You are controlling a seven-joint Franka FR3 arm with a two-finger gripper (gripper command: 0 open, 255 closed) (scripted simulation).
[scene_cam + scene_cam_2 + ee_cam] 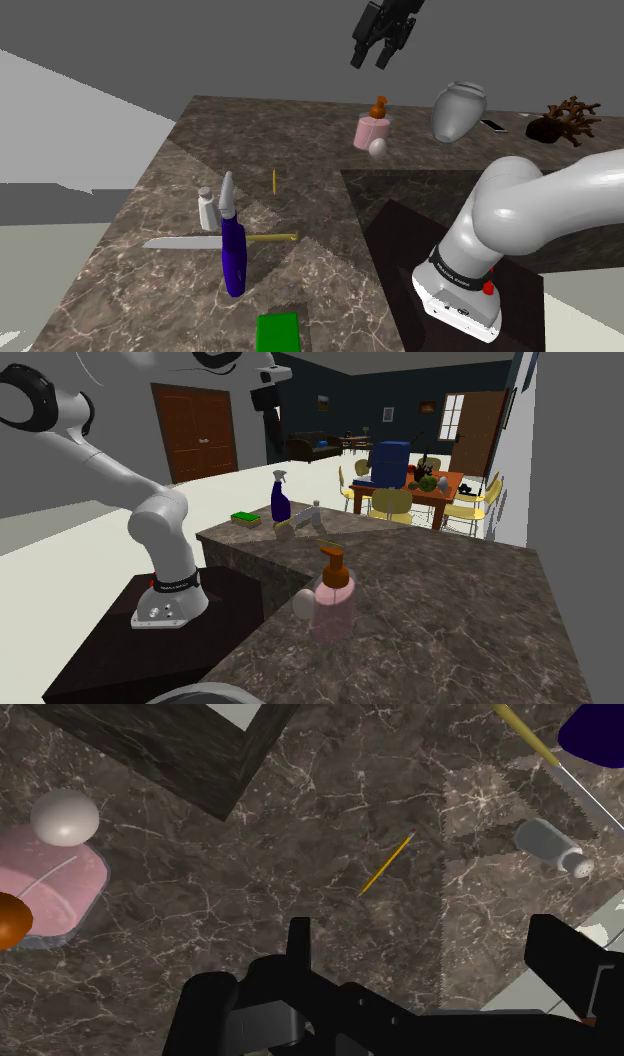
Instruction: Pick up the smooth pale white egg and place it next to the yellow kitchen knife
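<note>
The jaws are held apart, high above the worktop [310, 205]; the egg [377, 147] lies well below them and off to one side, just beside the pink soap bottle [371, 129]; it is judged light, slippery and brittle; a gentle grip across its middle is advised.

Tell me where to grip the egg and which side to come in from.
Take the egg across its rounded middle, coming straight down from above. It lies low on the counter right beside the pink soap dispenser, so a level approach would probably bump that. Turn the open claw to close on the two sides clear of it.
</note>
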